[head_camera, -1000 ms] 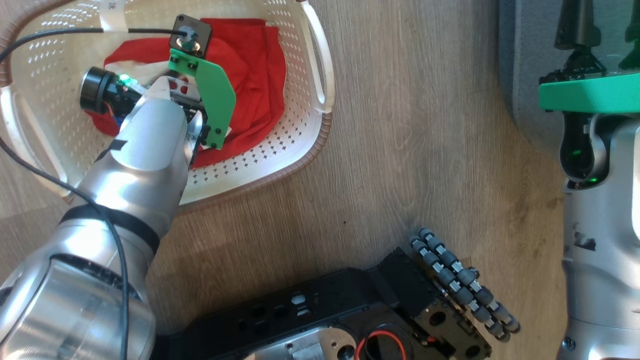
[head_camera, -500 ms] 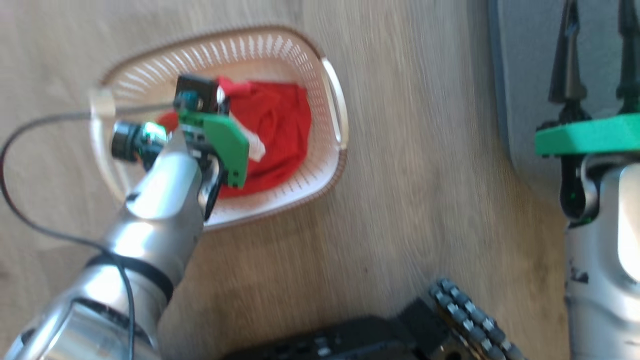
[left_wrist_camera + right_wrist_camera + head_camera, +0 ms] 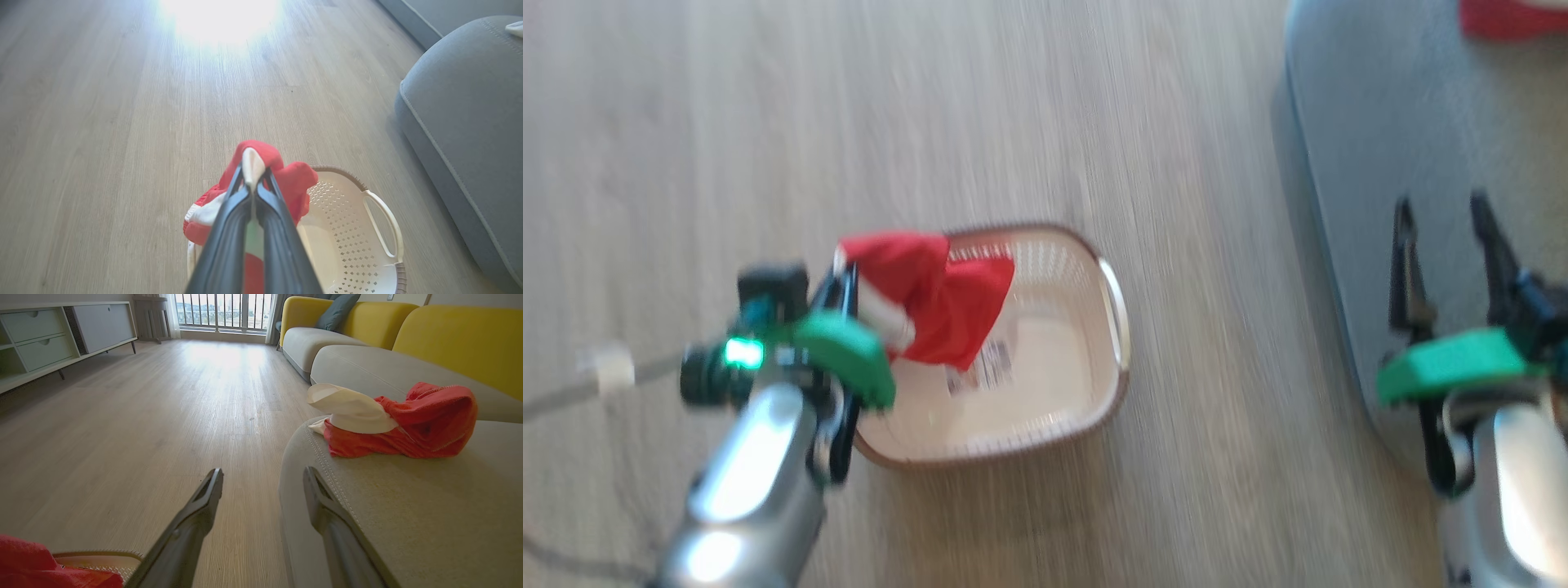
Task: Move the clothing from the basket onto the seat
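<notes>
My left pincer [image 3: 253,179] is clamped tight on a red and white soft fabric garment [image 3: 292,181], with a white fold pinched between my dark fingers. The cloth hangs bunched over one end of the small cream plastic laundry basket [image 3: 1123,327]. The basket stands on the pale wooden floor [image 3: 931,106], a printed label [image 3: 984,367] showing on its bottom. My right pincer [image 3: 261,473] stands wide with nothing in it, at the rounded edge of the large grey fabric-upholstered seat cushion [image 3: 1364,147], beside the basket. Another crumpled red and white garment [image 3: 408,424] lies on that cushion.
</notes>
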